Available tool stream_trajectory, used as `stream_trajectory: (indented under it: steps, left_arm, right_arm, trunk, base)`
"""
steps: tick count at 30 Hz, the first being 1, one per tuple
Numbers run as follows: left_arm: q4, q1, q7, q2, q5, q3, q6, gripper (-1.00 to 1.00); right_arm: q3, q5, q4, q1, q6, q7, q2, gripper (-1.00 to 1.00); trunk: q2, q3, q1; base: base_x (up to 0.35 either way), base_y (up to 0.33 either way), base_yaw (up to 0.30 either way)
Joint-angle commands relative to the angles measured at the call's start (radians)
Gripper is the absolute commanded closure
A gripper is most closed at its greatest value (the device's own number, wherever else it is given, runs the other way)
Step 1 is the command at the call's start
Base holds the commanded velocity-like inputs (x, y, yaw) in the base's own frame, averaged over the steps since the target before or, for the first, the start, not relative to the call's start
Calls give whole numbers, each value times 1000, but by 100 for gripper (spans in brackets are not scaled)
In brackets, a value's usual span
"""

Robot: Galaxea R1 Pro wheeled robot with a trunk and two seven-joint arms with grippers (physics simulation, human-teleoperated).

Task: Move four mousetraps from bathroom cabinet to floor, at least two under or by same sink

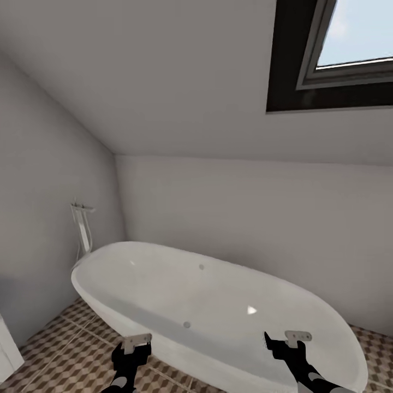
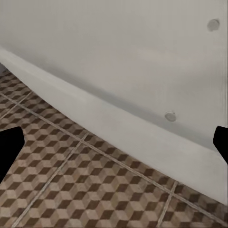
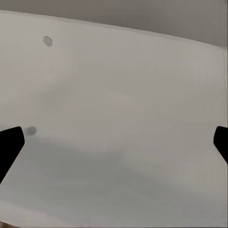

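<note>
Facing an oval white bathtub under a sloped ceiling and a skylight, with a chrome floor tap standing at the tub's far end. Both arms held low and forward, apparently a neutral carrying pose for travel rather than a reach.

Left gripper: fingertips at the two edges of its wrist view, spread wide, nothing between them; ahead of it, the tub's outer wall, and below that the bathroom floor in brown-and-beige cube tiles. Right gripper: likewise spread wide and empty, aimed into the tub's white basin.

No mousetraps, cabinet or sink identifiable from here; only a white edge at the far left beyond the left gripper, too cropped to name. Judged as the search stage: nothing picked up, so turning toward the cabinet probably comes next.
</note>
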Motion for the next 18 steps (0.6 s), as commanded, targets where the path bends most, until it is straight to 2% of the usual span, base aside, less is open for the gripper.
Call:
stream_trajectory:
  steps: [1, 18]
  left_arm:
    - [1, -1, 4, 0, 8, -9, -3, -100]
    - [1, -1, 4, 0, 8, -8, -3, -100]
  right_arm:
    - [-9, 9, 4, -2, -6, 1, -1, -100]
    - [-9, 9, 4, -2, -6, 1, 0, -100]
  trunk:
    - [-2, -1, 0]
    - [-2, 7, 0]
  base:
    - [0, 0, -292]
    - [0, 0, -292]
